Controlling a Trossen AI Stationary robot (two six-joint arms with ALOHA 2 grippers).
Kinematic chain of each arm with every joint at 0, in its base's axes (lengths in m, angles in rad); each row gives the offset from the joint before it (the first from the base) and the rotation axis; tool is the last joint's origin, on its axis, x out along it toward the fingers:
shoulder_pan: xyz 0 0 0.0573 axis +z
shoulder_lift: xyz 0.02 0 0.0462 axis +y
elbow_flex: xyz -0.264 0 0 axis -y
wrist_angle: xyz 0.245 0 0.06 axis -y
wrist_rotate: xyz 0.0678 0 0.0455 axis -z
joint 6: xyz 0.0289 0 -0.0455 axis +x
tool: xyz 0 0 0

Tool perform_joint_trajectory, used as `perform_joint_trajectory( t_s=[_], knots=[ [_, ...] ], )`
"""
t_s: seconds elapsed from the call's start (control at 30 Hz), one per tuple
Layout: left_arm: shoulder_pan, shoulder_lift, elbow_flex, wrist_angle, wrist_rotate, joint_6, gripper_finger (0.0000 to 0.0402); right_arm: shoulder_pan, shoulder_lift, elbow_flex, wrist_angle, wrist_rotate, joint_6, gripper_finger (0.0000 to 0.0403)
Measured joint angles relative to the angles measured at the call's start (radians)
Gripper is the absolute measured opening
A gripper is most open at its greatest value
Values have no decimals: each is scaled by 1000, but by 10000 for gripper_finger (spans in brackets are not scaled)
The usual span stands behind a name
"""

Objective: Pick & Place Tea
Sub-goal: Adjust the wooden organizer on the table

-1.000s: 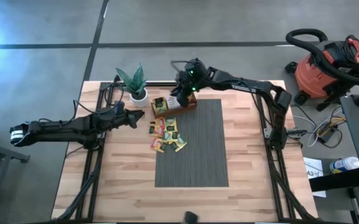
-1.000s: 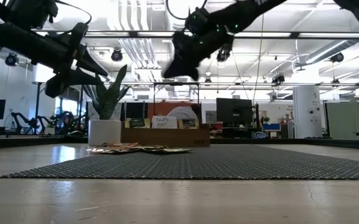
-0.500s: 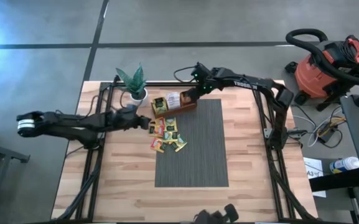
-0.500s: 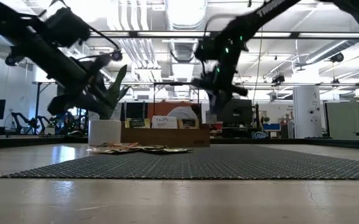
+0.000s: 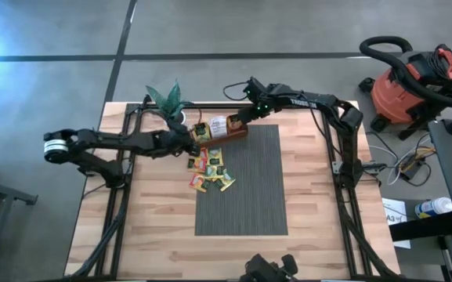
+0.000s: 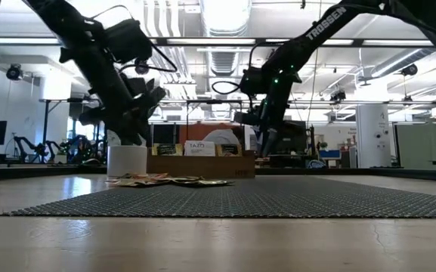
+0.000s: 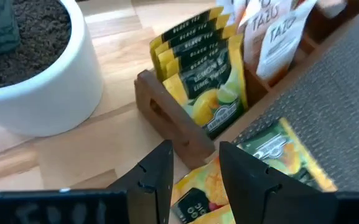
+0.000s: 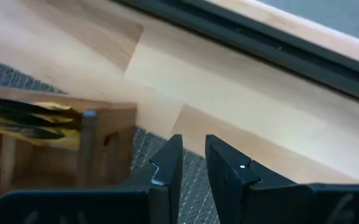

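Sachets of tea (image 5: 210,171) lie loose on the grey mat's (image 5: 249,196) far left corner, flat and facing every way, being oblong they each show a long axis. The left gripper (image 7: 195,163), fingers spread and empty, hovers over them beside the wooden tray (image 7: 167,121); I judge this the reach, next a descent onto the tray's near end. The right gripper (image 8: 193,163), narrowly parted and empty, sits at the tray's other end.

Left arm stretched low across table, left gripper (image 7: 195,163) fingers parted; right arm reaching in from far side, right gripper (image 8: 193,163) fingers slightly apart
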Motion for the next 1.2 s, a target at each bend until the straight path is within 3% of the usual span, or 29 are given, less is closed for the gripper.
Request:
perform_joint_trajectory(
  t_s=[0.53, 0.77, 1.2],
  knots=[
    [20, 58, 1, -27, -6, 10, 123, -2, 0, -23, 29, -6, -85, 68],
    [41, 108, 8, 49, -3, 33, 123, 18, 0, -40, 58, -147, -128, 68],
    [88, 193, 79, 83, 1, 116, 123, 48, -24, -47, -104, -130, -133, 68]
  ],
)
